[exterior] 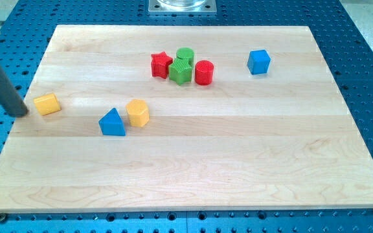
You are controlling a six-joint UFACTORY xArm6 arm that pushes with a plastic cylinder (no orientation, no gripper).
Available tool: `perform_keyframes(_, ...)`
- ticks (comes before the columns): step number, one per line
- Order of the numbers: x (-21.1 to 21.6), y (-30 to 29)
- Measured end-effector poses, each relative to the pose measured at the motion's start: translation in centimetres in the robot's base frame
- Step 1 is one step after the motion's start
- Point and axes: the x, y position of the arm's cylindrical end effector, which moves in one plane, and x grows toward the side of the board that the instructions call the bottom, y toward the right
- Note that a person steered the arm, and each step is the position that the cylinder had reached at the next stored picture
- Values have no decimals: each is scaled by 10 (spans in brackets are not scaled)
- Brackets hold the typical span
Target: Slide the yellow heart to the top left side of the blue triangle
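Observation:
My tip (19, 111) rests at the board's left edge, just left of a small yellow block (46, 103), with a narrow gap between them; that block's shape is hard to make out. The blue triangle (112, 122) lies to the right of that block and a little lower. A second yellow block (137, 112), rounded or many-sided, sits right next to the triangle's upper right. The dark rod slants up to the view's top left corner.
A red star (161, 65), two green blocks (185, 57) (180, 71) and a red cylinder (204, 72) cluster near the top middle. A blue cube (258, 61) stands at the top right. The wooden board (238, 168) lies on a blue perforated table.

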Motion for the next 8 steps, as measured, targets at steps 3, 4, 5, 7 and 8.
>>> perform_keyframes(3, -33, 59)
perform_keyframes(4, -43, 113)
perform_keyframes(5, -41, 152)
perform_keyframes(7, -24, 273)
perform_keyframes(8, -8, 388)
